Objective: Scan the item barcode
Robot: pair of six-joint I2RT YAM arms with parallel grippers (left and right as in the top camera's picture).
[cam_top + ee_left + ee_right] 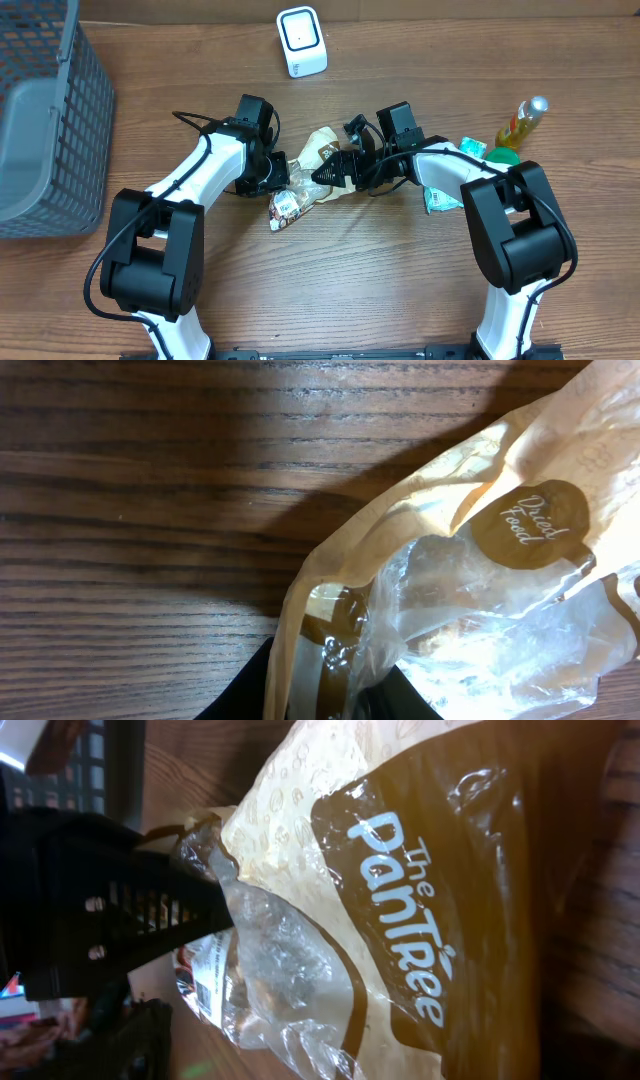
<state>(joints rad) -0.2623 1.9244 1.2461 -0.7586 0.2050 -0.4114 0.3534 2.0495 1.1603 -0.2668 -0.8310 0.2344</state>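
Observation:
The item is a tan and brown snack bag with a clear window, lying mid-table between both arms. My left gripper is shut on one edge of the bag, and the film is pinched between its black fingers. From the right, my right gripper reaches onto the bag. Its own fingers are hidden in the right wrist view. A white printed label shows at the bag's clear end. The left gripper appears there too. A white scanner stands at the back.
A grey mesh basket fills the far left. At the right lie a yellow bottle, a green pack and a small packet. Bare wood lies in front of the arms.

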